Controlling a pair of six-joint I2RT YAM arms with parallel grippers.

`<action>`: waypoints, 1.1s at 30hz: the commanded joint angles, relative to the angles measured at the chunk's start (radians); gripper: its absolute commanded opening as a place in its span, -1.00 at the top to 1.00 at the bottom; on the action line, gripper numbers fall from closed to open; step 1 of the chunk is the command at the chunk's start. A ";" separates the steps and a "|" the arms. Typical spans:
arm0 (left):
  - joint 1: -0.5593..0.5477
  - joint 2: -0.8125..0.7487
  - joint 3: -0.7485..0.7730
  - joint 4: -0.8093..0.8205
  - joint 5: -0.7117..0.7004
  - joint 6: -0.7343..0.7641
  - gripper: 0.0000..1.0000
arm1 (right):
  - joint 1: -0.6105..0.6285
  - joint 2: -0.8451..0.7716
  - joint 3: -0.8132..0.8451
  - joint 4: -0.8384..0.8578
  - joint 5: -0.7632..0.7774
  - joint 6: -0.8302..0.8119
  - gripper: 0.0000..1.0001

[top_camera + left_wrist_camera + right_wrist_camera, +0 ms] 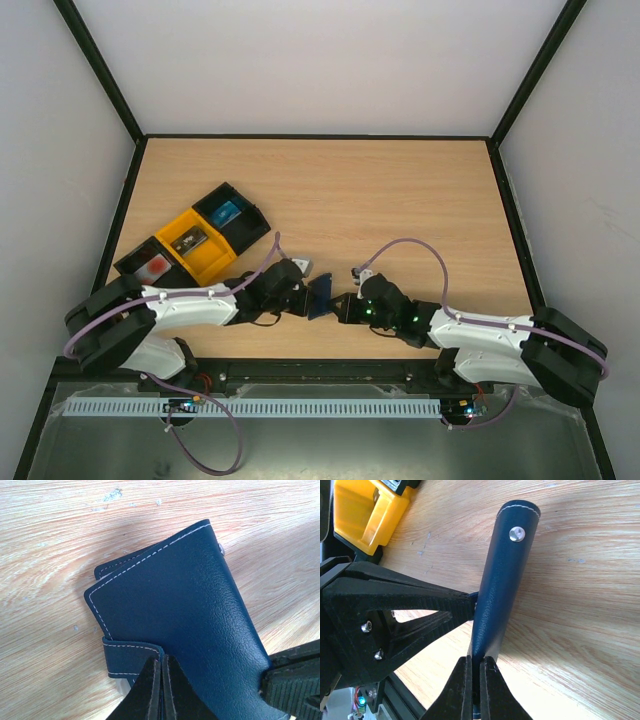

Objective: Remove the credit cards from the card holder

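My left gripper (161,681) is pinched tight on the card holder (185,605) right at its closure tab (125,661). My right gripper (479,677) is clamped on the other edge. The holder is folded closed, on edge between both, above the table (400,200), front middle.

Light wooden table (400,200), plain white walls (320,60)

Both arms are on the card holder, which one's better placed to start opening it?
Left, probably. The left jaws are shut at the closure tab of the card holder, so it could peel that back, while the right jaws clamp another edge and steady it.
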 commanded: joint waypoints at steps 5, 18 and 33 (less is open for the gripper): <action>0.002 -0.100 -0.038 -0.062 -0.068 -0.003 0.95 | 0.009 -0.080 -0.027 -0.053 0.139 0.010 0.95; 0.003 -0.190 -0.068 -0.085 -0.085 -0.025 0.95 | 0.009 -0.074 -0.084 -0.078 0.217 0.043 0.95; 0.003 -0.334 -0.083 -0.025 0.029 -0.082 0.95 | 0.009 -0.031 0.023 -0.202 0.210 0.032 0.12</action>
